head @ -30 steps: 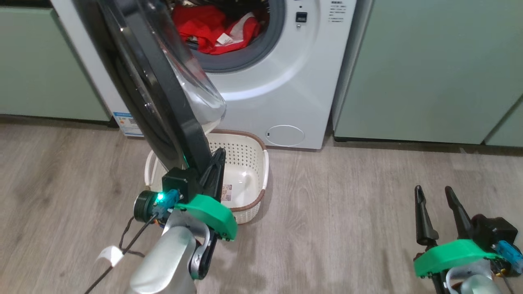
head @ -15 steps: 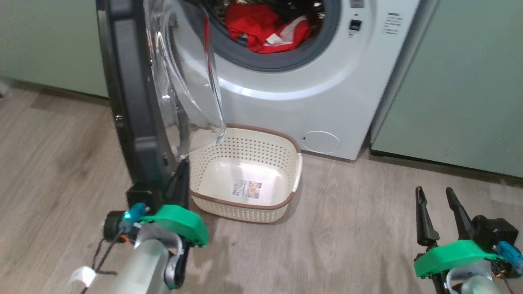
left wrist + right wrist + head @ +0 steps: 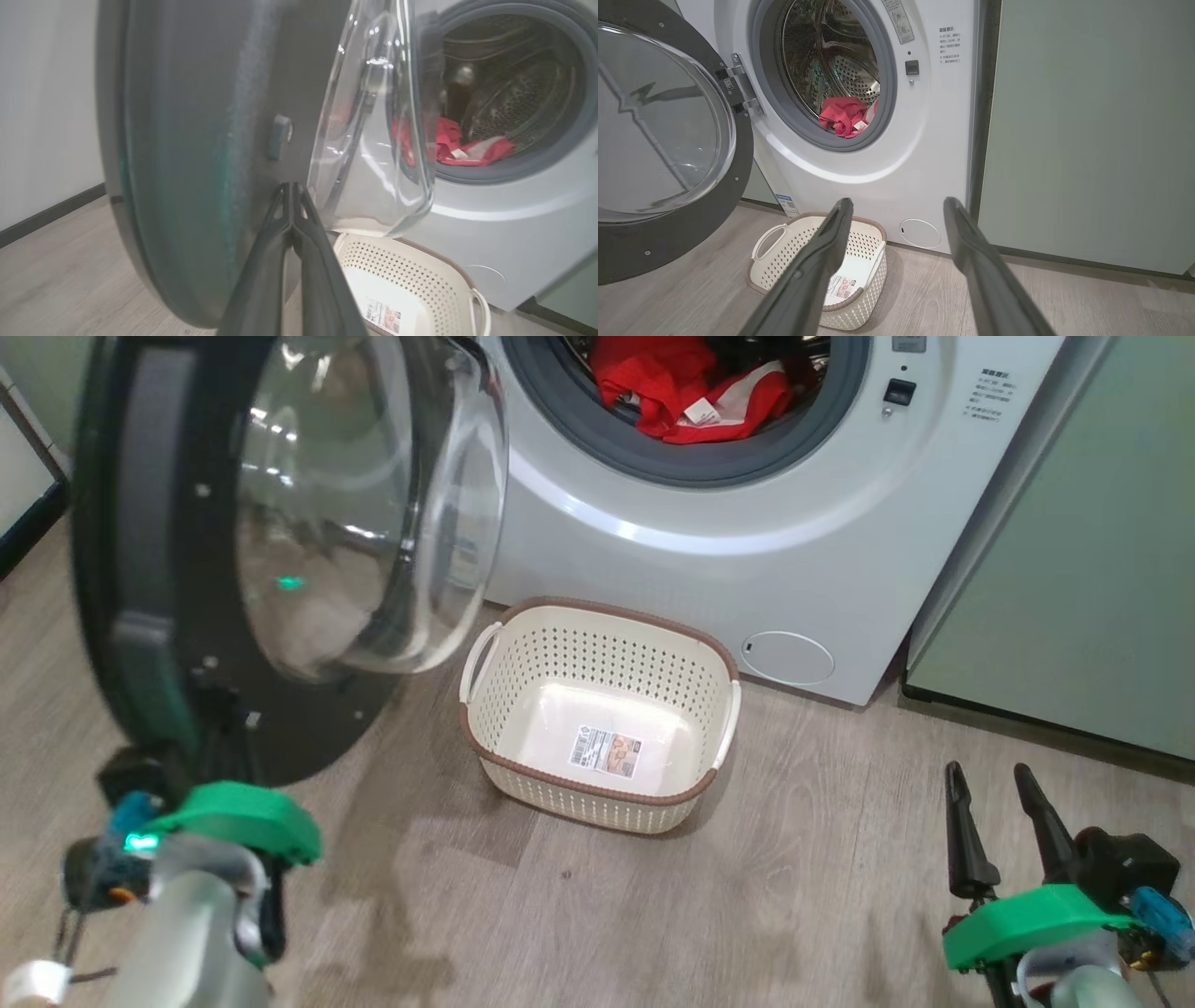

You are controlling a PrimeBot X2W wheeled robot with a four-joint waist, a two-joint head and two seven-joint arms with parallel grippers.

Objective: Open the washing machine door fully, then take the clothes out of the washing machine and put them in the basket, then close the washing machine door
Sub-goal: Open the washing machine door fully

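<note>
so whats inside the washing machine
Red clothes with a small white tag lie low at the front of the steel drum; whatever lies beneath them is covered.

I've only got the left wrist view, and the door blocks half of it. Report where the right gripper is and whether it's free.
Observer: The right gripper is low over the floor, to the right of the basket, fingers apart, holding nothing.
Operator: Check the whole basket for me.
Observer: The head view shows it empty apart from a label on its bottom.
Operator: Now the door's hinge side.
Observer: In the right wrist view the washing machine door hangs from a metal hinge on the washing machine, left of its opening, standing well clear of it.
</note>
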